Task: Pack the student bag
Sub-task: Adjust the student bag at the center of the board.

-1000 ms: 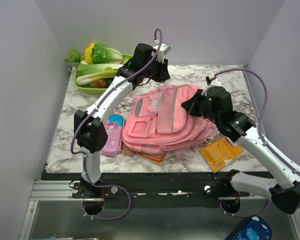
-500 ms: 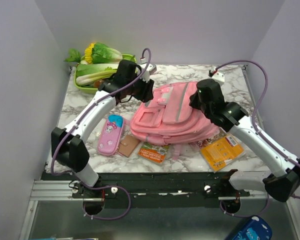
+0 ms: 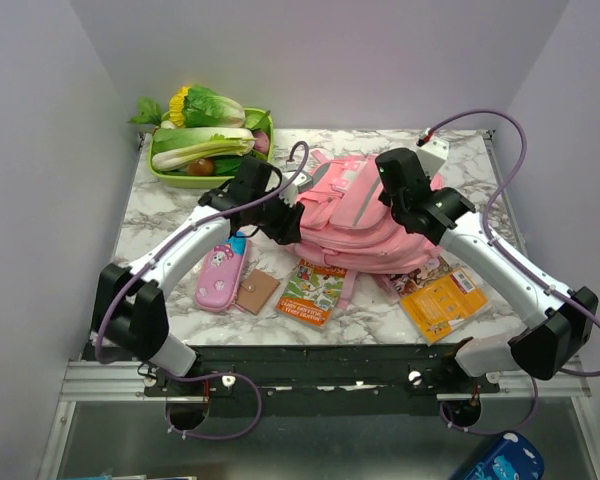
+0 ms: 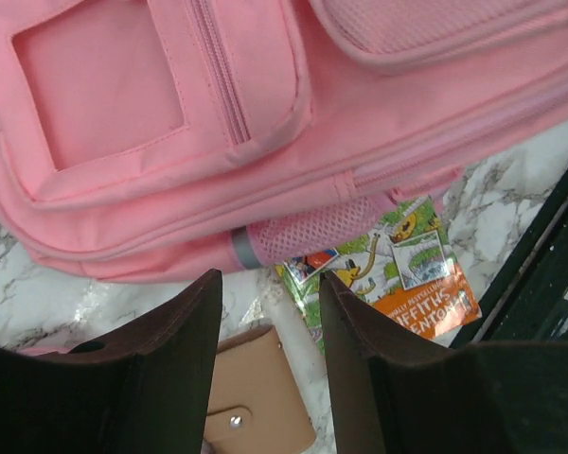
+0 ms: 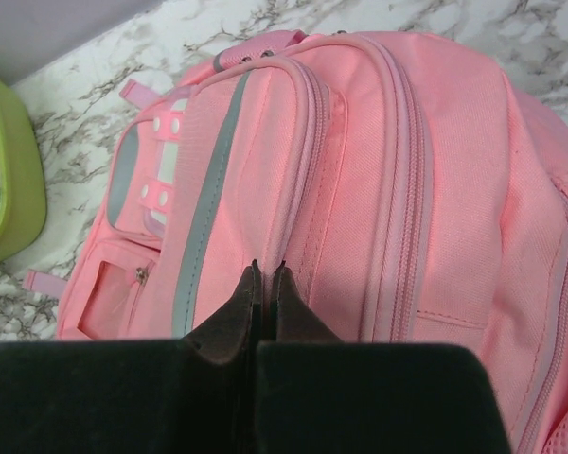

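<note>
The student bag (image 3: pixel 345 235), a large pink backpack with a grey stripe, lies bunched up at the middle back of the marble table. It fills the upper half of the left wrist view (image 4: pixel 265 113) and most of the right wrist view (image 5: pixel 435 189). My left gripper (image 3: pixel 280 232) is open and empty at the bag's near left edge, above a tan wallet (image 4: pixel 256 397); its jaws (image 4: pixel 270 312) stand well apart. My right gripper (image 3: pixel 382 200) is on top of the bag, its jaws (image 5: pixel 267 270) pinched together on the zip seam of the front pocket.
A pink-and-blue pencil case (image 3: pixel 218 270) and the tan wallet (image 3: pixel 257 291) lie near left. A green-and-orange book (image 3: pixel 315 292) lies in front of the bag, also seen from the left wrist (image 4: pixel 398 274). An orange booklet (image 3: pixel 442 298) lies near right. A green vegetable tray (image 3: pixel 180 178) stands back left.
The bag has shifted back and right and bunched up, uncovering the wallet and the book. My left gripper came down from the bag's top to its near edge. My right gripper moved farther back.
</note>
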Robot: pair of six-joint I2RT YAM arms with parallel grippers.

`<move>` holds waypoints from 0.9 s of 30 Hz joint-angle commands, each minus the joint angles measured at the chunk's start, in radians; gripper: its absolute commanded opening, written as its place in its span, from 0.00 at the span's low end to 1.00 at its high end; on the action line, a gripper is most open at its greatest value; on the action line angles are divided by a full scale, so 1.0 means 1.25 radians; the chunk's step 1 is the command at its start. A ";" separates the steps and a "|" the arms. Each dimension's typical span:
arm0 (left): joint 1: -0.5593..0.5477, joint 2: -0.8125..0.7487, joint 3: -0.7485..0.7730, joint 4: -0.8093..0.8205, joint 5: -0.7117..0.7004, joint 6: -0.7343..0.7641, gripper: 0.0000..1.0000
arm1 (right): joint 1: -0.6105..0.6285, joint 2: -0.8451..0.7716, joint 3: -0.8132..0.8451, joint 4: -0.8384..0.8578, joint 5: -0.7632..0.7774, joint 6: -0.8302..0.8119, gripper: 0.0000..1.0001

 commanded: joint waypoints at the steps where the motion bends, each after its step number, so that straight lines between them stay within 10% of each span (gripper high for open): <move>1: -0.016 0.126 0.044 0.039 -0.072 -0.070 0.52 | 0.009 0.015 0.071 -0.056 0.037 0.126 0.01; 12: -0.046 0.180 0.041 0.103 -0.194 -0.082 0.61 | 0.067 0.002 0.088 -0.076 0.004 0.147 0.01; 22: -0.044 0.331 0.284 0.076 -0.266 -0.115 0.64 | 0.178 0.037 0.060 -0.133 -0.039 0.235 0.01; 27: -0.038 0.326 0.303 0.075 -0.289 -0.117 0.65 | 0.216 0.046 0.048 -0.137 -0.084 0.235 0.26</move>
